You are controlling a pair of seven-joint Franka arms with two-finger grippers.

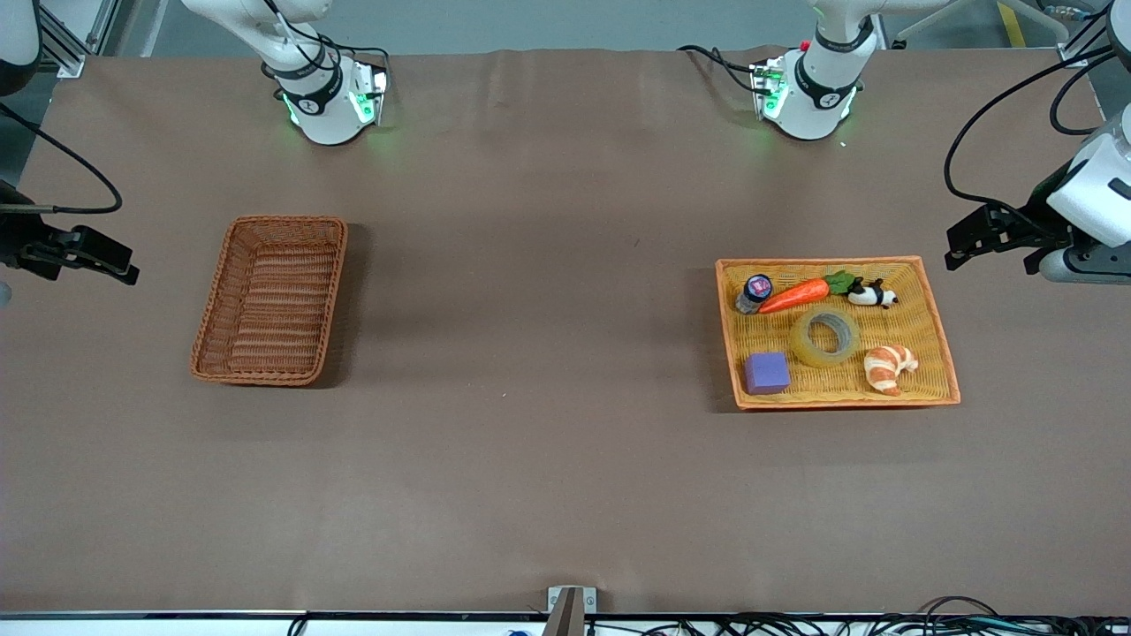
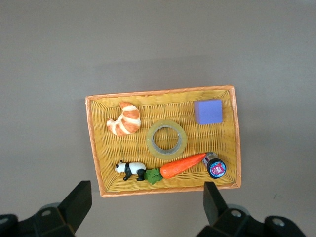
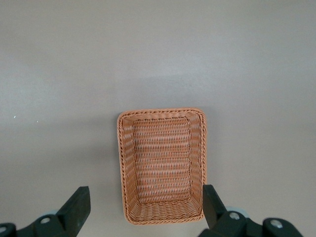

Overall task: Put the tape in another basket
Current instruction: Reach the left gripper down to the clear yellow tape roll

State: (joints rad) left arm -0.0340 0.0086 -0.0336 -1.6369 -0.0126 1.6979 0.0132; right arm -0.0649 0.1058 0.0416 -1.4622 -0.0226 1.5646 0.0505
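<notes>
Right hand: fingers apart, empty, waiting above the desk edge at the right arm's end, beside the basket.
Basket: empty, well apart from the tray.
Tape: flat in the tray's middle, hole upward, between cube and croissant.
Left hand: fingers apart, empty, just beside the tray; clearly the nearer hand to the tape.

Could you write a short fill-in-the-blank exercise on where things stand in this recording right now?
1. The tape lies in the orange tray between the purple cube and the ____.
2. The brown basket holds ____.
3. The left gripper and right gripper both stand ____.

Missing words: croissant; nothing; open
</notes>
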